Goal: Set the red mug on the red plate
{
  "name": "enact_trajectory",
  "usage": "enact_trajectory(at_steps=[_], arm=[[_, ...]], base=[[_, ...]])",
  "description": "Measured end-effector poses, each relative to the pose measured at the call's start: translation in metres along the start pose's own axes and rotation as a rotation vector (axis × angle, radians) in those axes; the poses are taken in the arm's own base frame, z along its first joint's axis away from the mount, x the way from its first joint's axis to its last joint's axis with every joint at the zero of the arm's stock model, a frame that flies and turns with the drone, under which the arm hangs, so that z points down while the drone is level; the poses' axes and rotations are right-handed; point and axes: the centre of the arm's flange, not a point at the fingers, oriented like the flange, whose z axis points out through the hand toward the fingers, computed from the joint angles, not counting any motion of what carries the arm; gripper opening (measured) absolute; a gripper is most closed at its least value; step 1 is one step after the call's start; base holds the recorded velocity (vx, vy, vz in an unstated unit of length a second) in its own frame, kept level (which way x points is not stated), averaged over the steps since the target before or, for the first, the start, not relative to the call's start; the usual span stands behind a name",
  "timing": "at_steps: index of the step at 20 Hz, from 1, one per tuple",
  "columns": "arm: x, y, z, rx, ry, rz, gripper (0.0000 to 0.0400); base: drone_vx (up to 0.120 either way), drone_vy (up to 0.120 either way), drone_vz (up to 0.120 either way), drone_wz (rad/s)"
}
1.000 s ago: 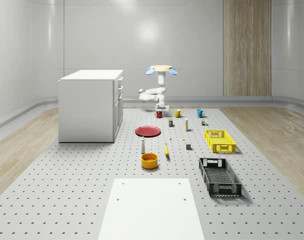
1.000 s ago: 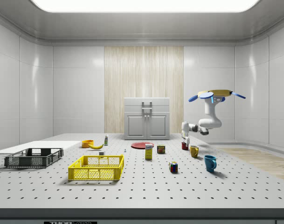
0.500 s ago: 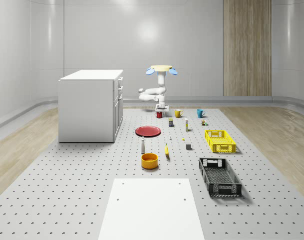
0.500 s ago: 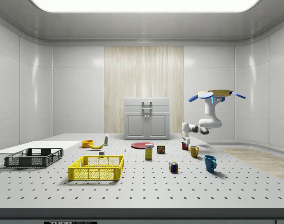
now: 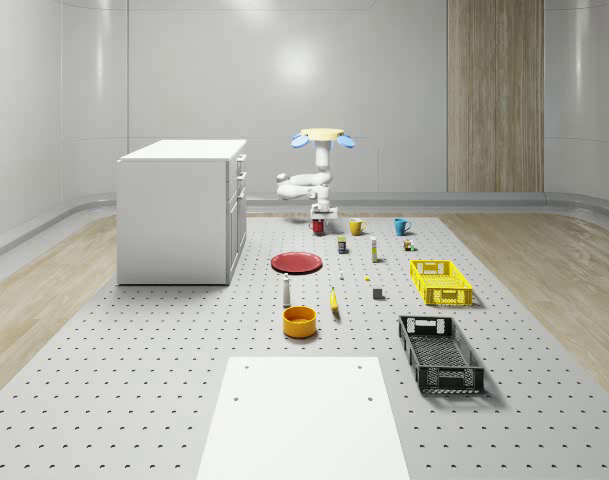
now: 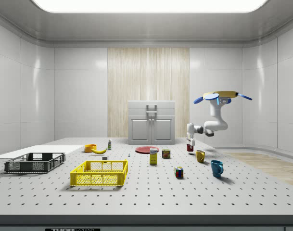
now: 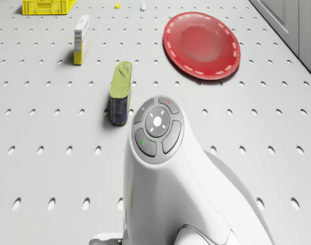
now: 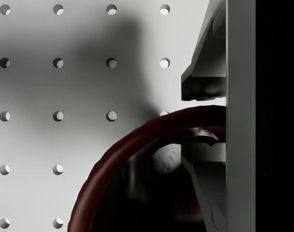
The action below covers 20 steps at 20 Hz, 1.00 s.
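While drone [image 5: 323, 136] hovers, gripper [image 8: 204, 118] pinching red mug [image 8: 137, 145] rim, lifted

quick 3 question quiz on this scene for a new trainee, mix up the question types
1. True or false: the red mug stands on the red plate.
2. Multiple choice: what do the gripper's fingers close on? A) the mug's rim B) the yellow crate C) the banana
3. Fill in: the drone hovers at the side view's ____, beyond the yellow mug.

Key
1. False: the plate is bare, and the mug is held off the table, apart from it.
2. A: one finger sits outside the rim, one inside.
3. right
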Motion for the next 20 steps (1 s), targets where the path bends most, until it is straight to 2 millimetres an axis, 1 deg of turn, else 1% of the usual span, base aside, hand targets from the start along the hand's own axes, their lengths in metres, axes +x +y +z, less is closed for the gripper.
enact_trajectory(at_steps=[6,8,12,20], arm=[[0.0,0.0,-0.009,0.0,0.0,0.0,0.0101],[0.0,0.0,-0.011,0.0,0.0,0.0,0.0101],[0.0,0.0,-0.012,0.0,0.0,0.0,0.01],[0.0,0.0,-0.013,0.0,0.0,0.0,0.01]], base=[[0.12,-0.12,0.113,0.0],[0.12,-0.08,0.0,0.0],[0.12,-0.01,0.0,0.0],[0.12,-0.12,0.0,0.0]])
